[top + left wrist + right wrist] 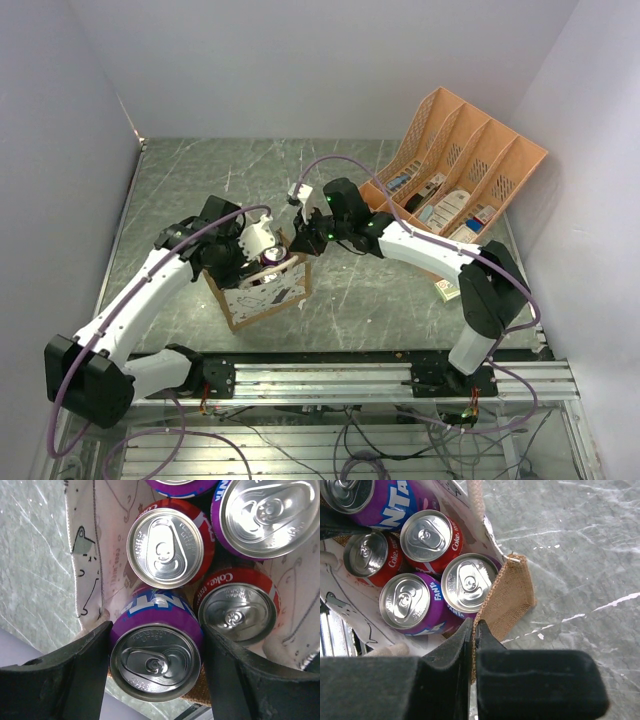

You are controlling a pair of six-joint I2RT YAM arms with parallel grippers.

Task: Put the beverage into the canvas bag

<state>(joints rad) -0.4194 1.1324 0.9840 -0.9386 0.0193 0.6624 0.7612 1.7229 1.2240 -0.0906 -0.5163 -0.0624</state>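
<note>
- Canvas bag (262,295) stands on table (400,290) between both arms; 5 cans (426,534) sit inside.
- Right gripper (472,630) pinched shut on bag's burlap rim, steadying the mouth.
- Left gripper (156,652) clamped around purple Fanta can (152,662), sitting low in bag's corner beside the others.
- Judged nearly done: release and withdrawal remain.

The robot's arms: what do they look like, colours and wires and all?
The left arm and right arm have smooth white shells with chunky black joints. A purple cable loops outside each. Small green lights glow near the right wrist. The fingers are thick matte black blocks.
</note>
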